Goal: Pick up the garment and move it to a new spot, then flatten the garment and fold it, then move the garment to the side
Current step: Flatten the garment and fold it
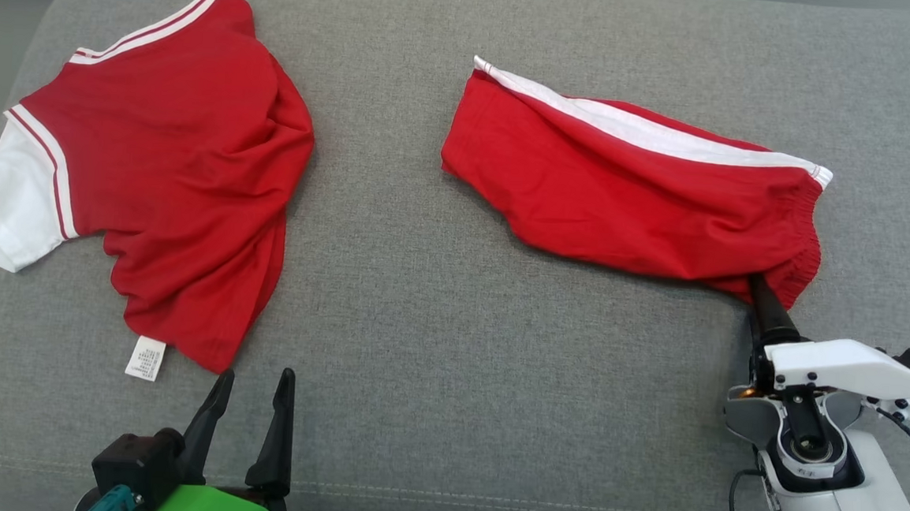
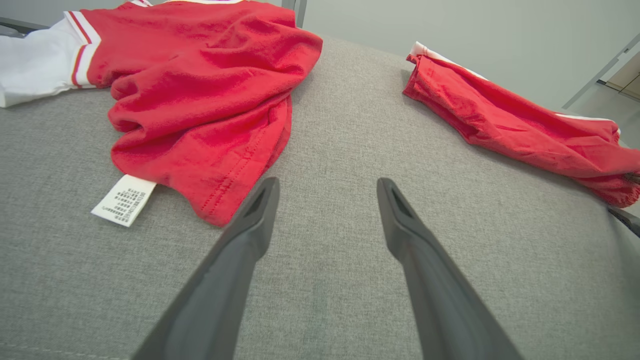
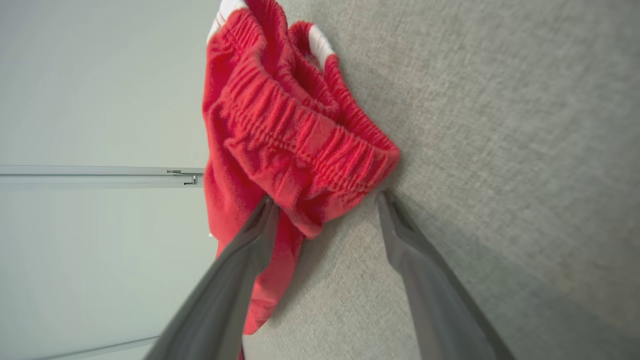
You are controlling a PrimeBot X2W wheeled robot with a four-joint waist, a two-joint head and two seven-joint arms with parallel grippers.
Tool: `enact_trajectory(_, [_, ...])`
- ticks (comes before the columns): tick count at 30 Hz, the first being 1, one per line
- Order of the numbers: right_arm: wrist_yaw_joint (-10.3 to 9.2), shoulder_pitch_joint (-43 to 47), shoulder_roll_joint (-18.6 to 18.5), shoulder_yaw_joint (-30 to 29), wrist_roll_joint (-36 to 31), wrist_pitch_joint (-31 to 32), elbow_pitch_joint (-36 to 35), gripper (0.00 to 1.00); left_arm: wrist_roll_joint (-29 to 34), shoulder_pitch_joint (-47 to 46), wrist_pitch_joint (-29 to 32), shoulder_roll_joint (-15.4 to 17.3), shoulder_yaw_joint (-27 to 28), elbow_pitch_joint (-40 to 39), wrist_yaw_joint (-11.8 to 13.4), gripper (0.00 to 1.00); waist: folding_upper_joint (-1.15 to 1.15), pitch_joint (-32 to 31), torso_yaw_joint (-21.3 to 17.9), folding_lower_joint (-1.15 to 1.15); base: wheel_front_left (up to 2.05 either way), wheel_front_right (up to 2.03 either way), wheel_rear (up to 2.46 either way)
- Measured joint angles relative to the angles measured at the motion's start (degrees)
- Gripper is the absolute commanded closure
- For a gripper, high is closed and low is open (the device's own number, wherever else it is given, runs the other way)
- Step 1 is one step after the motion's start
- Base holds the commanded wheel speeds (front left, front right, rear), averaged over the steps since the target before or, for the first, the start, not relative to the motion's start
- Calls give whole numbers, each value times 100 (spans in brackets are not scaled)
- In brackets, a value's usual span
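Shorts (image 1: 624, 203) on grey cushion (image 1: 419, 324), waistband (image 3: 300, 145) corner inside wide-apart right gripper (image 3: 326, 197); left gripper (image 1: 256, 372) apart, beside shirt (image 1: 176, 159) hem.

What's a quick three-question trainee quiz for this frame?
1. True or false: the right gripper is shut.
2. Short answer: which part of the shorts sits between the right gripper's fingers?
3. Pick one: the white care label lies nearest to A) the left gripper, B) the right gripper, C) the shorts.

Key: 1 false, it is open. 2 the elastic waistband. 3 A.
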Motion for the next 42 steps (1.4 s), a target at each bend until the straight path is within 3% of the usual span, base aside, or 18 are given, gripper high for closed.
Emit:
enact_trajectory(13, [-1,-644,-15,-145,201,-260,276,0,9,-170,69,-31,0,-14,0,0,0,262,111,0,0,0,0])
enact_trajectory(14, [-1,-680,-16,-142,214,-263,287,9,9,-170,69,-32,8,-8,0,0,0,269,118,0,0,0,0])
enact_trajectory(15, [-1,-707,-16,-141,236,-266,294,50,9,-170,69,-33,12,-7,0,0,0,273,121,0,0,0,0])
enact_trajectory(17, [-1,-739,-19,-136,247,-299,307,100,9,-170,69,-36,21,-1,0,0,0,276,121,0,0,0,0])
enact_trajectory(24, [-1,-756,-91,-74,151,-248,325,100,9,-169,67,-51,161,46,0,0,0,254,57,0,0,0,0])
enact_trajectory(42, [66,-279,-1667,-536,-175,45,464,100,9,-171,129,-120,99,11,0,0,0,239,-251,0,0,0,0])
